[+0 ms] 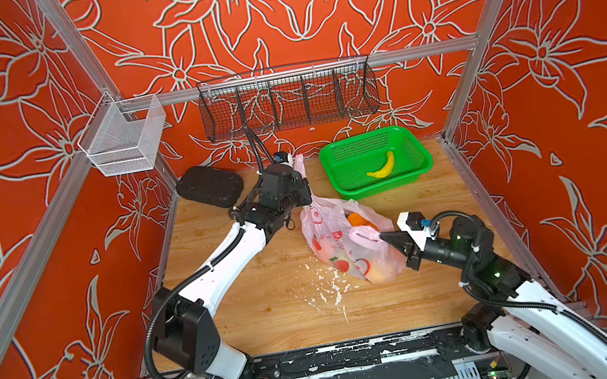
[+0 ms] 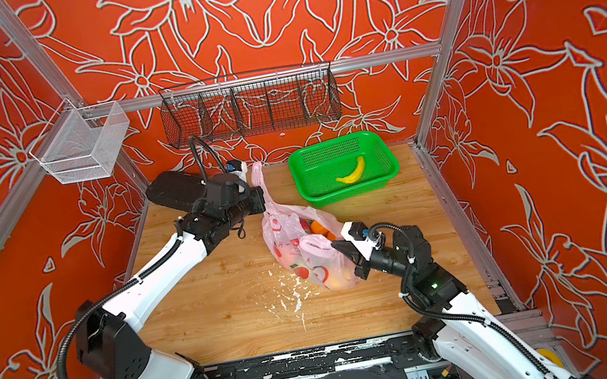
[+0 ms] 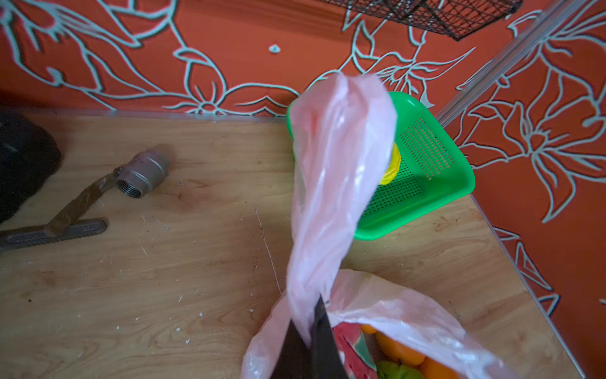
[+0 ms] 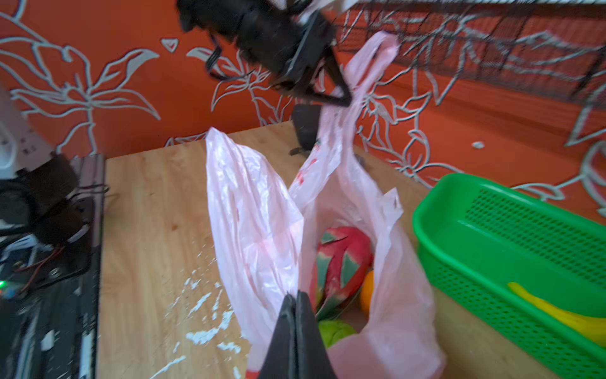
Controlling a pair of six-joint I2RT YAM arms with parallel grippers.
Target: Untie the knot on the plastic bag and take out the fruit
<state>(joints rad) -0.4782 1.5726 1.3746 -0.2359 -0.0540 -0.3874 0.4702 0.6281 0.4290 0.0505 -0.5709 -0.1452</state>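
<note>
Nearest the lens, the left hand [image 3: 310, 328] is clenched on one pink handle [image 3: 334, 170] of the bag [image 3: 410, 315]. The loop end stands free past the tips. Fruit [image 3: 396, 351] shows in the open mouth just beside the hand, and the basket [image 3: 413, 221] sits beyond it.

From the right wrist, the right hand [image 4: 294, 305] is pinched shut on the other handle [image 4: 249, 223]. Just past its tips a dragon fruit [image 4: 341, 259], an orange [image 4: 367, 292] and a green fruit [image 4: 334, 331] lie inside the bag. No knot shows between the handles, so I judge it undone.

In both top views the bag lies on the surface [image 1: 272, 310] between the two hands. The left hand is raised and the right is low against the bag's side.

Risks, as I judge them: the film is thin, so spreading the hands further could tear a handle. A higher lift by the left hand could tip the bag and roll fruit out toward the right hand. Either pinch could also slip off the slick plastic and let the mouth fall shut.
</note>
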